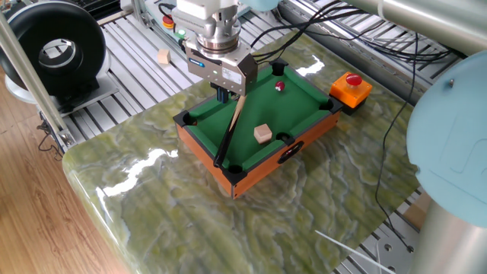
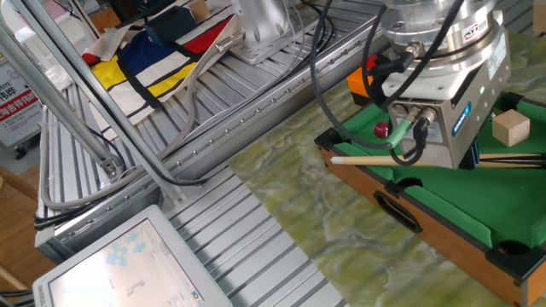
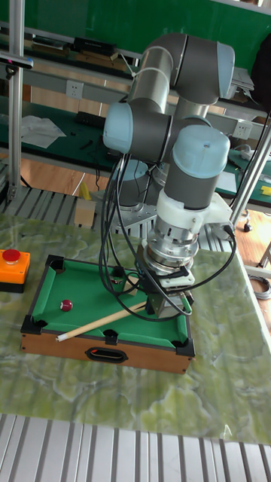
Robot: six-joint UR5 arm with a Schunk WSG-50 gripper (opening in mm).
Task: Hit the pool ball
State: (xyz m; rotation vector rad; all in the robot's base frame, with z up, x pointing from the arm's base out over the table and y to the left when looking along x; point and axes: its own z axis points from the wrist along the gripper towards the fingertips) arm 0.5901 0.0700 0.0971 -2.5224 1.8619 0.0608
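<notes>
The pool ball [image 1: 279, 86], tiny and dark red, lies on the green felt of the small pool table [image 1: 199, 144] near its far end. It also shows as the ball [image 2: 381, 130] and the ball [image 3: 66, 305]. A tan cue stick [image 1: 230, 131] slants across the felt, its tip [image 3: 59, 337] over the front rail, short of the ball. My gripper [image 1: 222, 93] stands over the table's left side, shut beside the cue. Its body hides most of the fingers. A tan wooden cube [image 1: 263, 134] rests on the felt.
A red button on an orange box [image 1: 351, 87] sits beside the table's far corner. Another wooden cube [image 1: 163, 56] lies on the slatted metal surface behind. Cables hang from my wrist [image 2: 401, 136]. A black fan [image 1: 57, 49] stands at the far left, off the marble-patterned mat.
</notes>
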